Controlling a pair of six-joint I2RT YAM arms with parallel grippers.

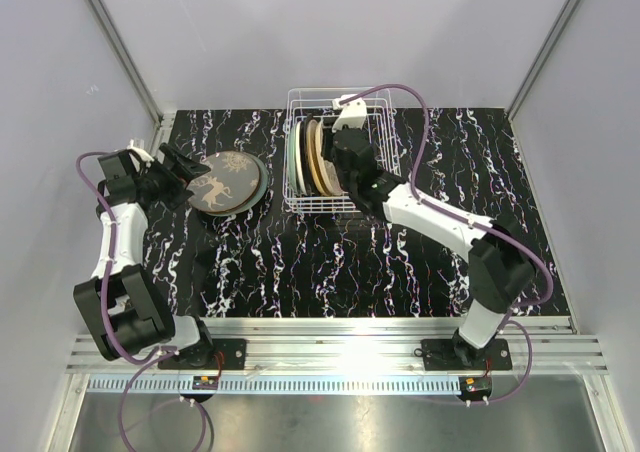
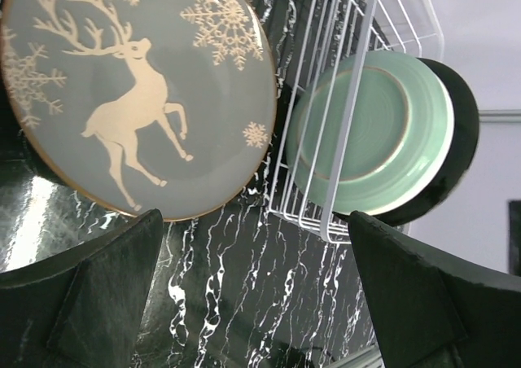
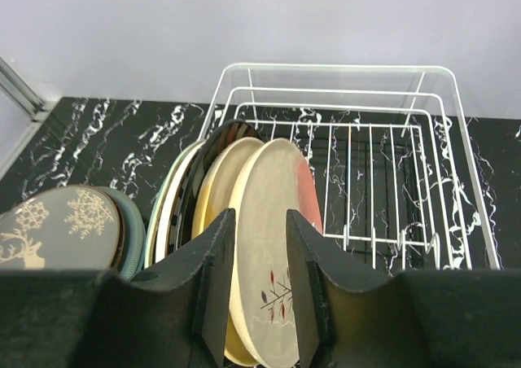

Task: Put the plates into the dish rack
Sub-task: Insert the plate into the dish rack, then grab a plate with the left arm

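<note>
The white wire dish rack (image 1: 338,152) stands at the far middle of the black, white-veined table (image 1: 330,262). Five plates stand on edge in its left part, packed side by side. From the left in the right wrist view, they are a pale green plate (image 3: 165,209), a white plate, a dark plate (image 3: 221,136), a cream plate (image 3: 221,177) and a pink-tinted plate (image 3: 273,197) with a small twig motif.

The right gripper (image 3: 260,217) hangs over the rack directly above the pink-tinted plate. Its jaws are partly spread, and that plate's face shows in the gap between them. I cannot tell whether either finger touches the plate, which stands in the rack with the others.

To the left of the rack, and apart from it, a short stack lies flat on the table. Its top piece is a grey reindeer plate (image 1: 226,180) with snowflakes and a thin brown rim. The edge of a teal plate (image 1: 263,186) shows beneath it.

The left gripper (image 2: 254,217) is near the stack's left side, with its jaws spread wide and nothing between them. In its own wrist view the reindeer plate lies just ahead of the fingers. The rack's wall is beyond it, with the pale green plate's underside showing through the wires.
</note>
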